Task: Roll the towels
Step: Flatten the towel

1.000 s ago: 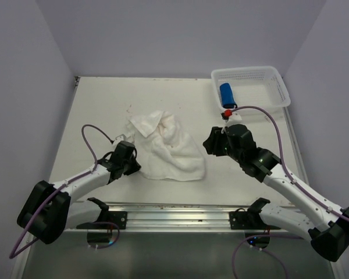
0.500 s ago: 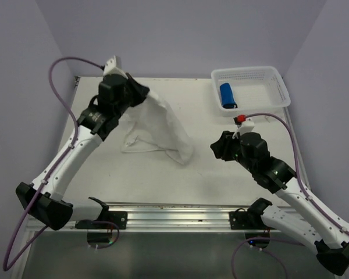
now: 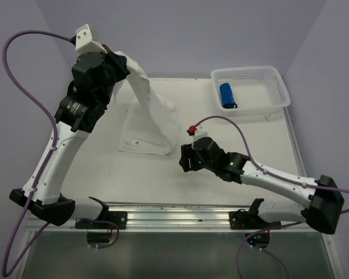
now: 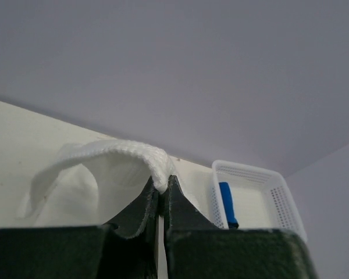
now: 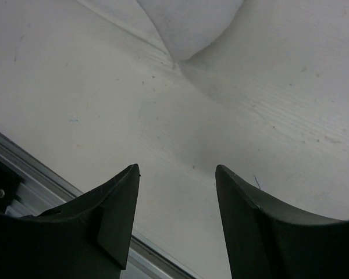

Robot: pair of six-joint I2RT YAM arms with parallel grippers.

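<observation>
The long white towel hangs from my left gripper, which is raised high at the back left and shut on its upper edge; the lower end trails on the table. A small blue cylindrical object lies in the white basket at the back right, also visible in the left wrist view. My right gripper stands open low over the table, just below the white towel's hanging corner, holding nothing.
A metal rail runs along the table's near edge, close to the right gripper. Grey walls enclose the table on three sides. The basket sits against the right wall.
The left gripper has shut on the white towel and lifted it high toward the back left, stretching it out. The right arm has swung left toward the towel's lower corner with its jaws wider.
</observation>
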